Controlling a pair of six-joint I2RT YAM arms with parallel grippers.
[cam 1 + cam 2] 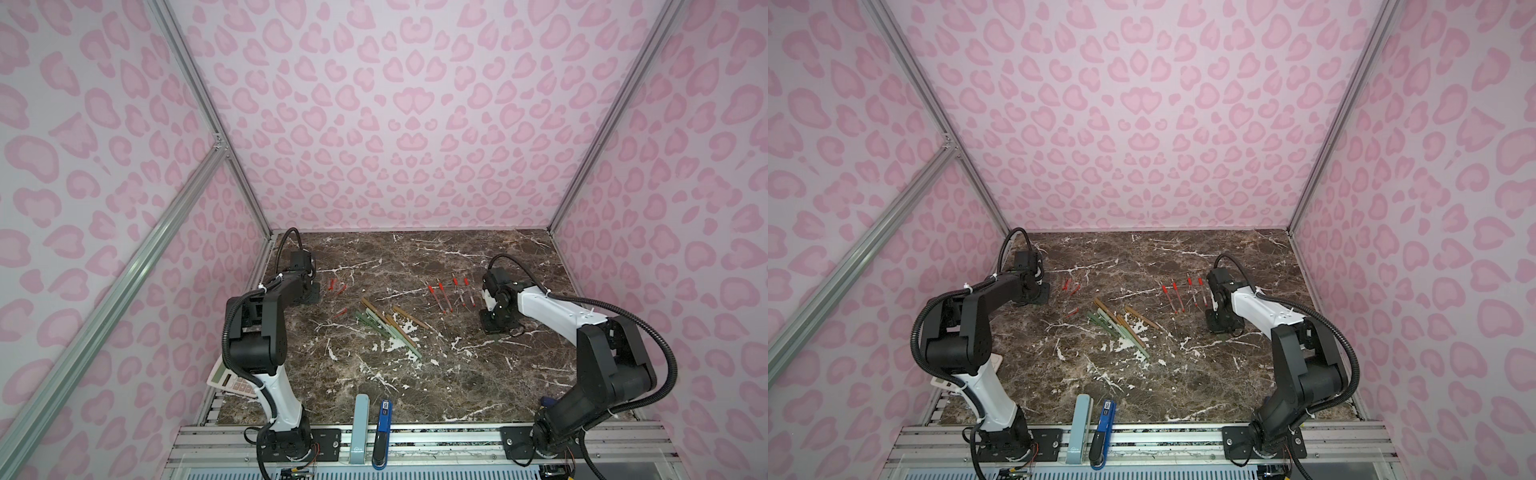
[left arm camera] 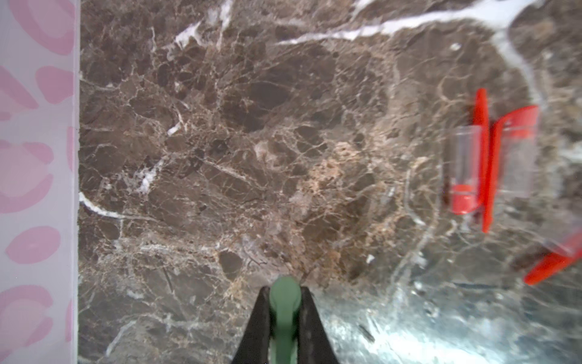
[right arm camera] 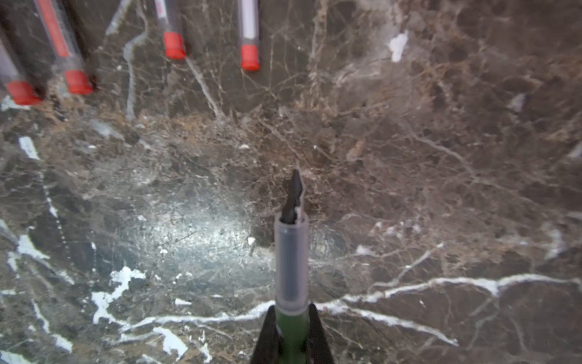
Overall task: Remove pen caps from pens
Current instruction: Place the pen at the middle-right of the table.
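Left wrist view shows the left gripper [image 2: 285, 294] pinched shut on a stubby sage-green cap [image 2: 285, 318] near the left edge of the marble desk [image 2: 220, 141]; the right gripper [image 3: 291, 312] clamps an uncapped sage-green pen [image 3: 291, 252].

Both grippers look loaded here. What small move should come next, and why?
Probably lower and open the left gripper: it pinches a green cap near the loose red caps, while the right gripper holds the green pen, nib bare.

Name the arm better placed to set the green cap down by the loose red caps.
Left. The left end effector is shut on the green cap, over the table right beside the red caps. The right end effector grips the uncapped green pen, far from them.
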